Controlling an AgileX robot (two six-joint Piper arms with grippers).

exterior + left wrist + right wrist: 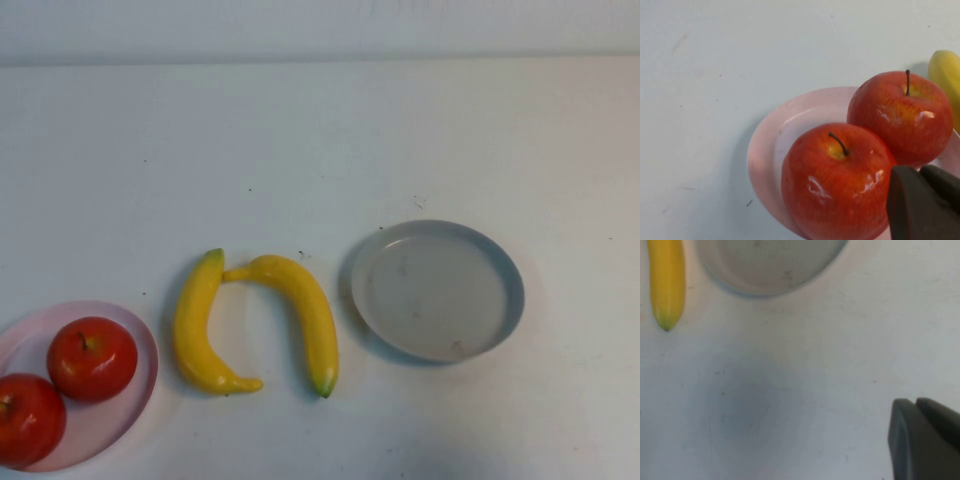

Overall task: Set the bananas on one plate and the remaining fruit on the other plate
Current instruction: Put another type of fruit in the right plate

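Two yellow bananas lie side by side on the white table, one to the left (200,325) and one to the right (305,315), between the plates. The grey-blue plate (437,290) is empty. Two red apples (92,358) (25,418) sit on the pale pink plate (143,345) at the front left. Neither gripper shows in the high view. My left gripper (919,172) is shut and empty, just above the nearer apple (832,185) and the pink plate (771,150). My right gripper (915,403) is shut and empty, over bare table in front of the grey-blue plate (765,265).
The white table (320,150) stretches bare to the back wall. In the right wrist view, a banana tip (666,280) lies beside the grey-blue plate. In the left wrist view, a banana end (947,75) shows behind the farther apple (900,117).
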